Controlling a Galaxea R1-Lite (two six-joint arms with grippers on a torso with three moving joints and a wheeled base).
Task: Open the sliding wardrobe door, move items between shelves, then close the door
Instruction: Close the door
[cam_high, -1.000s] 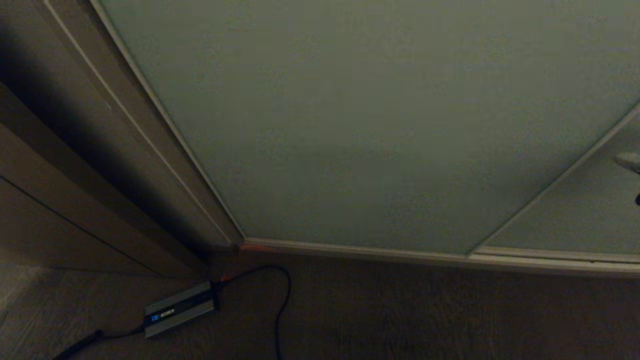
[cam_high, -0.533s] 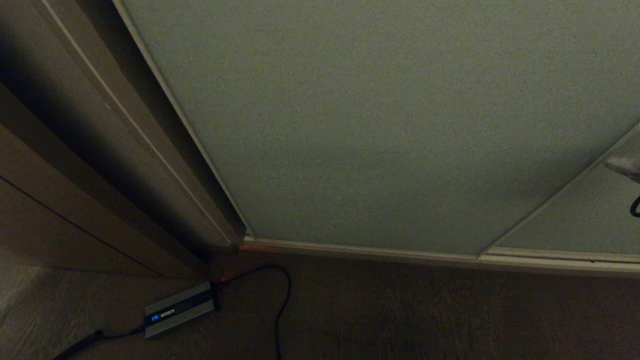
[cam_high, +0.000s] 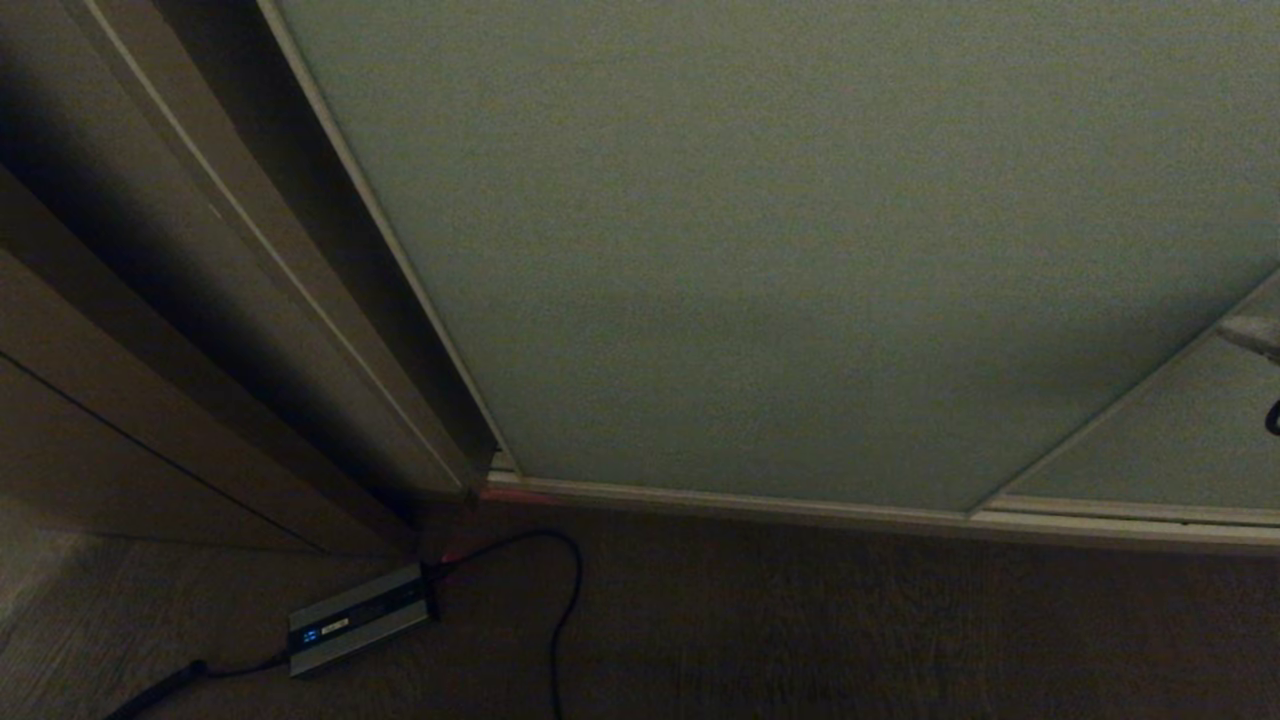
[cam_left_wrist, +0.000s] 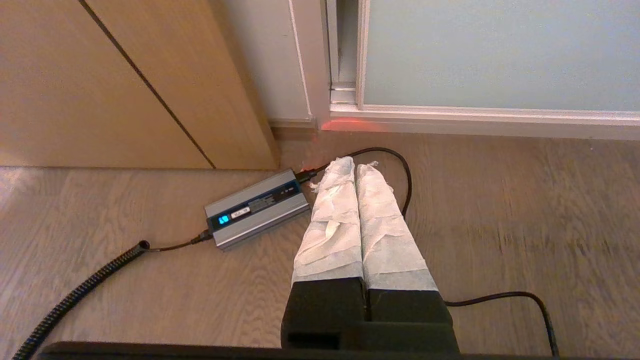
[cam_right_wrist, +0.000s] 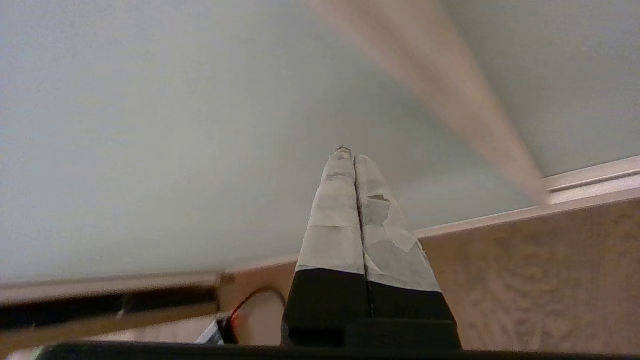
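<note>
The sliding wardrobe door (cam_high: 760, 250) is a pale grey-green panel that fills most of the head view. A narrow dark gap (cam_high: 340, 240) shows between its left frame and the wardrobe side. My right gripper (cam_right_wrist: 352, 156) is shut and empty, its taped tips against or very close to the door panel (cam_right_wrist: 150, 125), near the stile (cam_right_wrist: 450, 90). In the head view only its tip (cam_high: 1252, 334) shows, at the right edge. My left gripper (cam_left_wrist: 356, 164) is shut and parked low over the floor. The items and the shelves are hidden.
A grey charger box (cam_high: 358, 618) with a black cable (cam_high: 560, 600) lies on the wood floor by the wardrobe's left corner. A brown wooden side panel (cam_high: 120, 330) stands to the left. A second door panel (cam_high: 1180, 430) overlaps at the right, above the bottom track (cam_high: 800, 505).
The door has slid to the right, and the dark gap at its left edge has widened. The charger and floor stay put. The left arm has not moved.
</note>
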